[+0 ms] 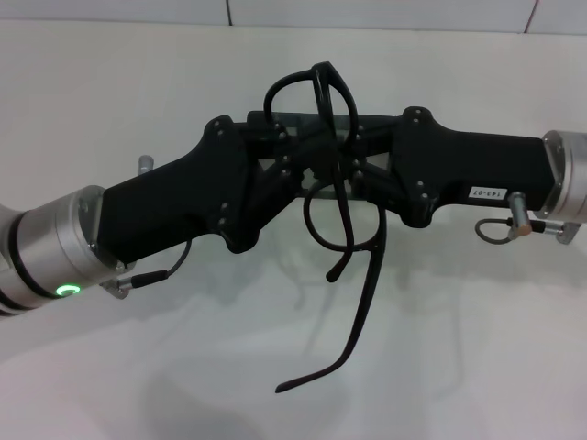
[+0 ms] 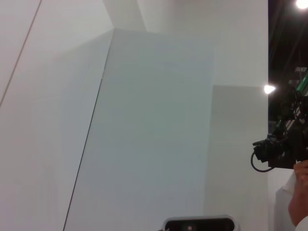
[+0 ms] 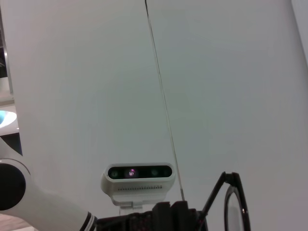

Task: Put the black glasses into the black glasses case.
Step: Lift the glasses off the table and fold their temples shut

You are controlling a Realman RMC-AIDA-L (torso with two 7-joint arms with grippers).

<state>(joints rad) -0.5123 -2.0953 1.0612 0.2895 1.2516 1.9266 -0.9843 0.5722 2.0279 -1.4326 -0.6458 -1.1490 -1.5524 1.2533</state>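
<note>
In the head view both arms meet in mid-air above the white table (image 1: 110,385). The black glasses (image 1: 332,206) hang between them, one lens up, one lens down, with a long temple arm (image 1: 362,312) dangling toward me. My left gripper (image 1: 307,158) comes in from the left and is shut on the frame. My right gripper (image 1: 356,158) comes in from the right and is shut on the frame too. Part of the glasses (image 3: 237,204) shows in the right wrist view. The black glasses case is partly in view behind the grippers.
The wrist views look up at white wall panels and the other arm's wrist camera (image 3: 138,179). The left wrist view shows a black camera rig (image 2: 281,144) and a person's hand (image 2: 299,192) at the side.
</note>
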